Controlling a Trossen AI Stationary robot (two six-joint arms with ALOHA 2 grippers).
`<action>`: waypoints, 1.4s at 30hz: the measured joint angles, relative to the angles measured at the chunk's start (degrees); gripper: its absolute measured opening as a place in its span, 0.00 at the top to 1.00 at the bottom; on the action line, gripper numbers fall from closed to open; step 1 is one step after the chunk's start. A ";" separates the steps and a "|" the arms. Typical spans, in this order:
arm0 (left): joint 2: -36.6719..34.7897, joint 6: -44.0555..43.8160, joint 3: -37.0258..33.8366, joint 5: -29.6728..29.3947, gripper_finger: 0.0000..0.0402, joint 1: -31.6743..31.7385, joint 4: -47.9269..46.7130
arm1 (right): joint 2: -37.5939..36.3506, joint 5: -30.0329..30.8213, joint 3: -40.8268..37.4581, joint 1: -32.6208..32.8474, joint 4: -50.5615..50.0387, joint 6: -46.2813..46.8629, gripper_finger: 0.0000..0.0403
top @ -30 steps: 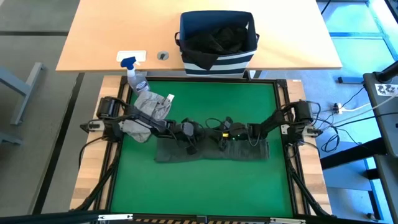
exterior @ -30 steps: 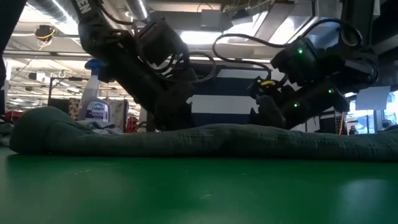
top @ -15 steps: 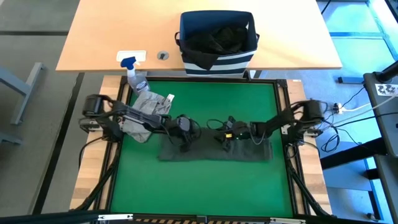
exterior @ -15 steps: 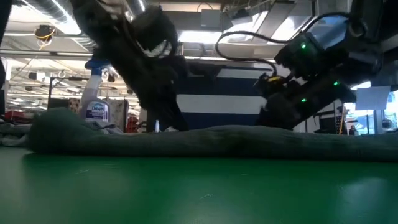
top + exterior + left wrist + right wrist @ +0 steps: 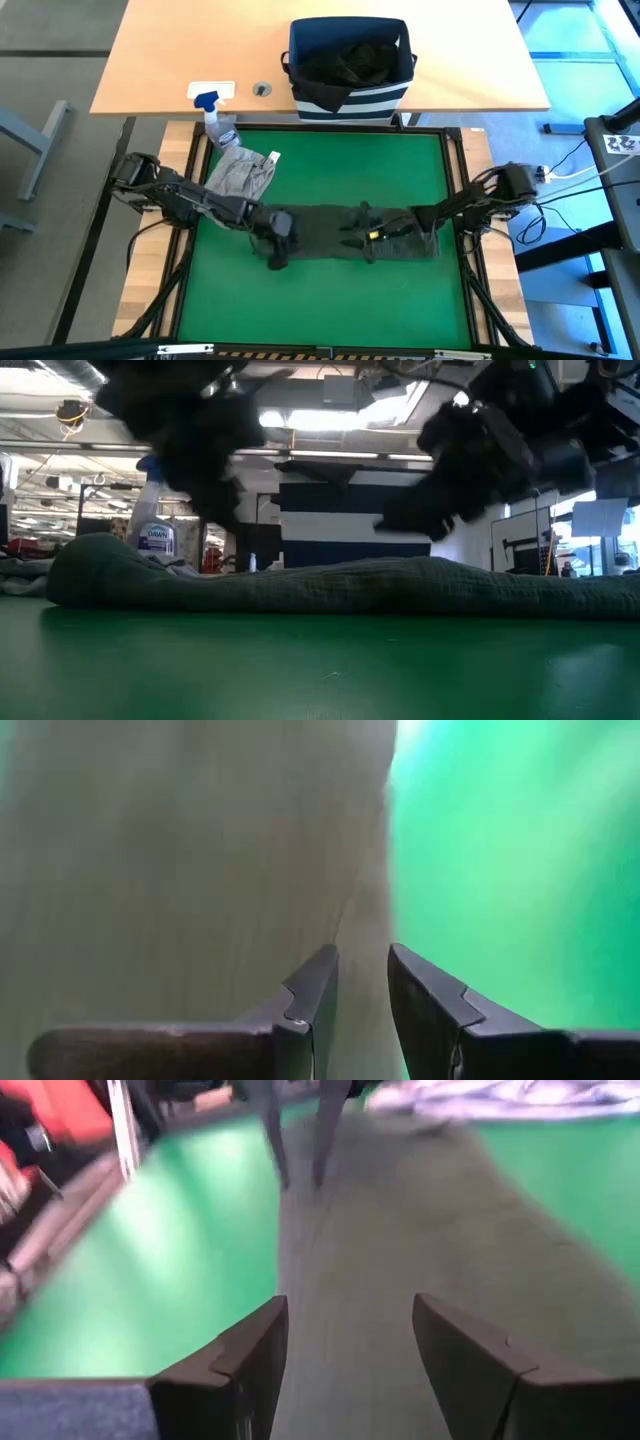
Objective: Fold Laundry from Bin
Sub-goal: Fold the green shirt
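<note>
The green mat (image 5: 330, 300) spreads wide inside its wooden frame, with plenty of bare green on the near side and more between the cloth and the far edge. Behind it on the tan table (image 5: 160, 60) stands the striped navy bin (image 5: 350, 95), black laundry (image 5: 350, 60) heaped inside. Across the middle of the mat lies the dark olive garment (image 5: 320, 225), a long flat strip running left to right; from table height its near edge (image 5: 330, 595) reads as a low rolled ridge. At the mat's far left corner, a light grey garment (image 5: 240, 172) sits bunched, just beside a spray bottle (image 5: 215, 118) with a blue nozzle.

The left gripper (image 5: 362, 1005) hovers over the strip's left end, right at the cloth's border with open green beside it; fingers a narrow slit apart, nothing pinched between them. The right gripper (image 5: 350, 1350) is low above the strip towards its right end, fingers spread wide with cloth visible through the gap, gripping nothing. Both arms reach in from the mat's side rails.
</note>
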 joint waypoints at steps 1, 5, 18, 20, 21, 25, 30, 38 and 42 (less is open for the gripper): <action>0.25 -0.80 -1.04 -2.00 0.78 -0.92 -0.67 | 1.90 0.54 0.71 0.33 0.49 -0.62 0.46; 0.29 -4.30 -6.02 -7.66 0.78 -3.13 -1.80 | 9.33 0.65 1.02 0.40 -0.28 -1.80 0.46; -2.34 -10.92 -10.96 -7.67 0.78 -6.25 -2.44 | 10.17 -0.67 -0.22 0.38 -0.17 -1.57 0.46; -4.20 -9.70 -8.89 -6.61 0.78 -5.52 -5.21 | 7.40 -1.20 0.50 0.42 -1.58 -1.19 0.46; -5.30 -9.32 -7.64 -6.74 0.78 -5.08 -5.36 | 5.87 -1.29 0.90 0.42 -1.80 -1.15 0.46; -8.26 -7.29 -3.23 -12.30 0.78 -3.66 -2.12 | 0.55 0.84 2.96 0.31 -0.45 -1.92 0.46; -6.70 -3.69 -4.11 -16.88 0.78 -2.09 3.51 | 1.30 4.01 3.77 -3.41 -2.67 -5.65 0.46; -1.78 -6.27 -12.85 -14.73 0.78 -1.23 1.29 | 11.00 1.12 3.97 -9.05 -9.27 -7.51 0.46; -3.11 -10.39 -16.96 -15.14 0.78 -1.64 1.75 | 12.38 1.05 4.13 -8.98 -9.63 -6.15 0.46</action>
